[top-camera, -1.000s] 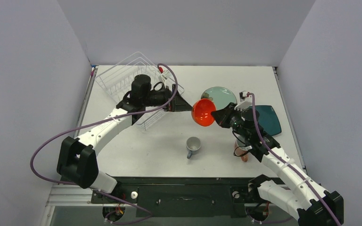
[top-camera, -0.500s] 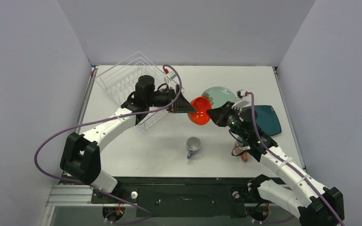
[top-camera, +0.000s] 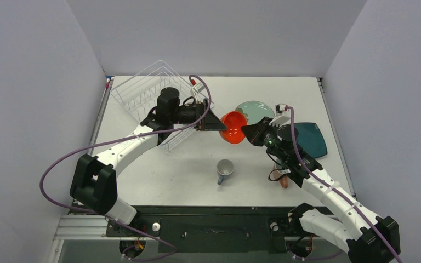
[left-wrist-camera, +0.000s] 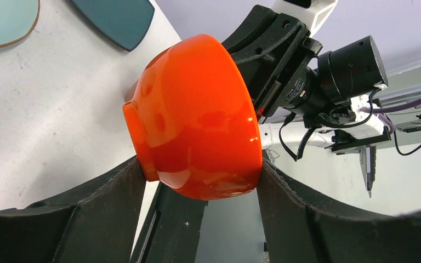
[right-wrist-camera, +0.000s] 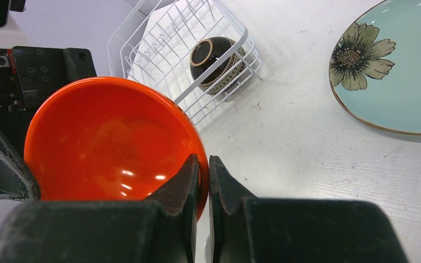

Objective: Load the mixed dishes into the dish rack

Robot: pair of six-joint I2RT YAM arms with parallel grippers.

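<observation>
The orange-red glossy bowl point(top-camera: 233, 129) hangs in the air above the white worktop point(top-camera: 164, 170), between the white wire dish rack point(top-camera: 148, 90) and the round pale-teal plate with a dark flower point(top-camera: 257, 109). It is tipped on its side, with its hollow turned toward the right arm and its foot toward the left arm.

The right gripper point(right-wrist-camera: 203, 161) has its jaws clamped on the bowl's rim, one finger inside the hollow and one against the outer wall, with only the thin wall between them. The left gripper point(top-camera: 222, 126) reaches in from the rack side. In the left wrist view its jaws bracket the bowl from outside. One finger point(left-wrist-camera: 104, 208) lies against the foot end and the other finger point(left-wrist-camera: 307, 213) against the rim edge, so both arms have hold of the same bowl.

The rack sits at the far left of the worktop, and in it a dark brown bowl with a pale patterned band point(right-wrist-camera: 216, 57) lies on its side near a corner. The dark-teal rounded-square plate point(top-camera: 313, 139) lies flat at the right, partly covered by the right arm. The grey-blue mug point(top-camera: 225, 170) stands upright, well apart from both grippers, at the near middle of the worktop.
</observation>
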